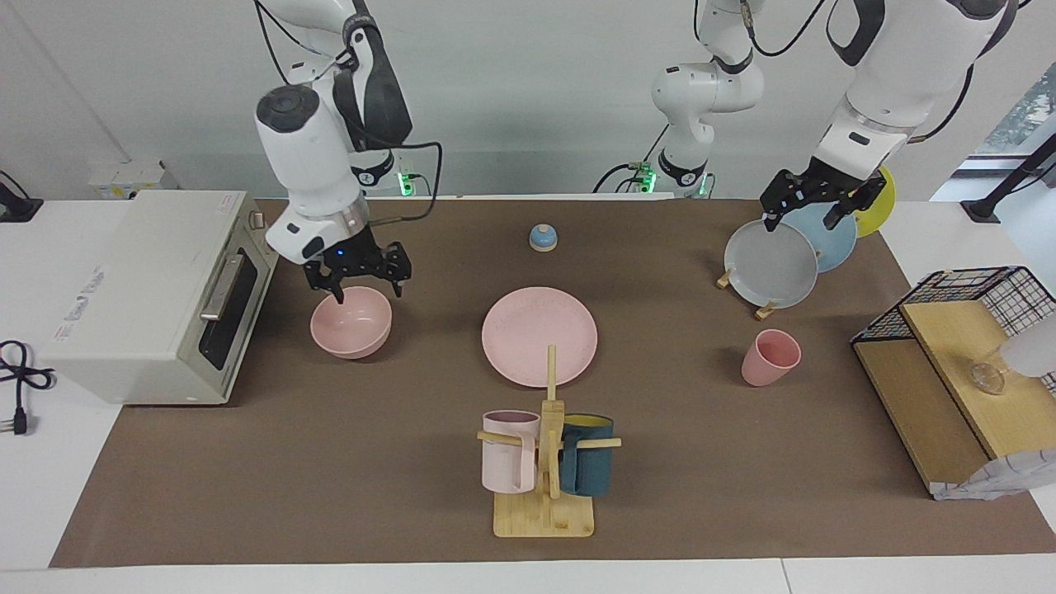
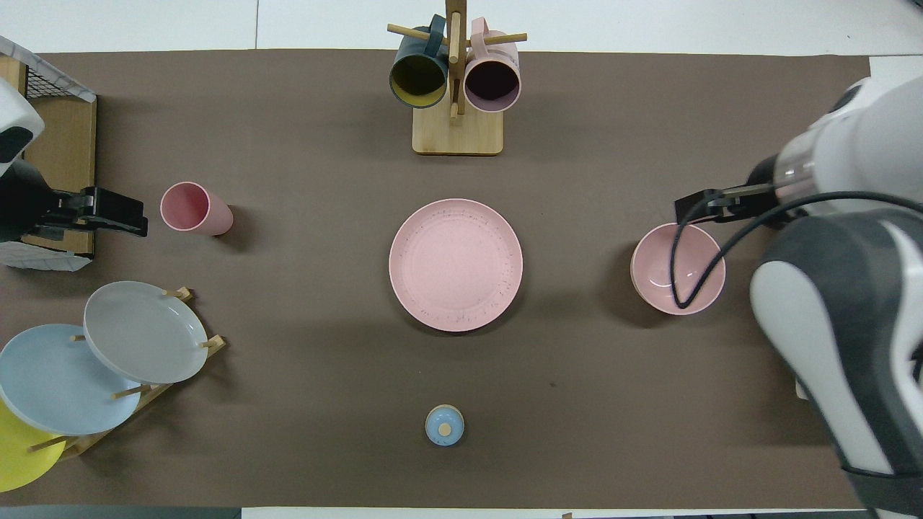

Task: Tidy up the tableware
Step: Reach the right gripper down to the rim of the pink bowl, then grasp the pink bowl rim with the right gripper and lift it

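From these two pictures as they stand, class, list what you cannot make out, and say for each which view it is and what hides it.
1. Toaster oven: in the overhead view the right arm covers it.
2. Right gripper over the pink bowl: whether a fingertip touches the rim is too small to tell in the facing view.
3. Yellow plate: largely hidden by the other plates in the facing view, cut by the edge overhead.

Open mat between bowl (image 1: pixel 351 322) and plate (image 1: pixel 539 335), toaster oven (image 1: pixel 153 297) crowding bowl's other flank

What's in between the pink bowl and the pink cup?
The pink plate lies between the pink bowl and the pink cup; the facing view shows all three in a row.
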Motion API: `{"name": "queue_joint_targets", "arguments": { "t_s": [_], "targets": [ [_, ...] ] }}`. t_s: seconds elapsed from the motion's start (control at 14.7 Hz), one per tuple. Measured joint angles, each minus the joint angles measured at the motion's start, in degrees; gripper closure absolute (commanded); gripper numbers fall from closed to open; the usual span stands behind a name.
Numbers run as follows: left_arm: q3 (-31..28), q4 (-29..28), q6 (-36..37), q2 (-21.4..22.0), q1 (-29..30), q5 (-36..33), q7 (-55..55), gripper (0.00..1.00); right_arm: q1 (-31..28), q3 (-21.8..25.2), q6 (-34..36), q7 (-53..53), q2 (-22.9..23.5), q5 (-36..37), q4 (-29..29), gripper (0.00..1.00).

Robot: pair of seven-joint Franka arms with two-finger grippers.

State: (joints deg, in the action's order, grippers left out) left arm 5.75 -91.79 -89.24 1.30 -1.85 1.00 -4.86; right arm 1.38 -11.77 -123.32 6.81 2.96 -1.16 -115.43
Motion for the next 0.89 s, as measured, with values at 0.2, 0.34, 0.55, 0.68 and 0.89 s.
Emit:
{"name": "queue_joint_targets", "arguments": {
  "t_s": [0.2,0.34,0.55,0.68,0.89],
  "targets": [
    [0.0,0.0,0.0,0.0,0.0,0.0,0.0,0.00,0.1,0.1,-6.8,-1.0,0.6,0.0,-7.1,0.04],
    [0.0,0.0,0.0,0.0,0.0,0.0,0.0,0.00,-0.1,0.2,-7.2,-1.4,0.5,0.0,-8.5,0.18],
    [0.0,0.0,0.0,0.0,0.0,0.0,0.0,0.00,-0.1,0.2,-8.6,-1.5,0.4,0.0,-10.3,0.33],
    [0.0,0.0,0.0,0.0,0.0,0.0,0.0,0.00,-0.1,0.2,-11.1,-1.7,0.4,0.0,-12.4,0.37],
    [0.0,0.0,0.0,0.0,0.0,0.0,0.0,0.00,-0.1,0.2,-12.3,-1.9,0.4,0.0,-13.8,0.48]
  ]
}}
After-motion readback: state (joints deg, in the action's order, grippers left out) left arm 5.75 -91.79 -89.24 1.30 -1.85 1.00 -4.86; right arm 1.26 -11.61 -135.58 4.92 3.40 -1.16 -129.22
